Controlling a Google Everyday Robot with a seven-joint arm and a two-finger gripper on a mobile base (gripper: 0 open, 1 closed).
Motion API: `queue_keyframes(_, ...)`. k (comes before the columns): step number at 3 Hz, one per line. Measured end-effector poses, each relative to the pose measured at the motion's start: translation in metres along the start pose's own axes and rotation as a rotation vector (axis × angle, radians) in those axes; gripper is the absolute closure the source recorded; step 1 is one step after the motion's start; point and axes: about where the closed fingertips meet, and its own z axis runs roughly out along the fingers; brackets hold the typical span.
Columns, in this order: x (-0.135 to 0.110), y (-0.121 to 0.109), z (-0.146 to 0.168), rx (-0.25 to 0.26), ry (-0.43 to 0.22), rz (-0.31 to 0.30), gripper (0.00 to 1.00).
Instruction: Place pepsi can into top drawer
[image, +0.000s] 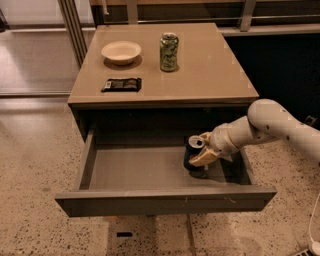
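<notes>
The gripper (201, 148) has its 2 opening fingers around the pepsi can (190, 156), upright inside the open top drawer (165, 200) (right part, whether it touches the floor is unclear).

Claw (199, 149) around pepsi can (190, 153) in top drawer (165, 200), right; left free.

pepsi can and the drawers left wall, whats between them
Only bare drawer floor, seen in the camera view, between the pepsi can and the top drawer's left wall. The gripper is at the can, in the drawer's right end.
</notes>
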Motion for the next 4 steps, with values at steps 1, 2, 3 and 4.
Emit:
queue_keyframes(1, 0.0, 0.0, 0.0, 0.0, 0.0, 0.0, 0.35)
queue_keyframes(2, 0.0, 0.0, 0.0001, 0.0, 0.0, 0.0, 0.12)
queue_keyframes(3, 0.0, 0.0001, 0.0001, 0.0, 0.0, 0.0, 0.0)
queue_keyframes(4, 0.0, 0.0001, 0.0002, 0.0, 0.0, 0.0, 0.0)
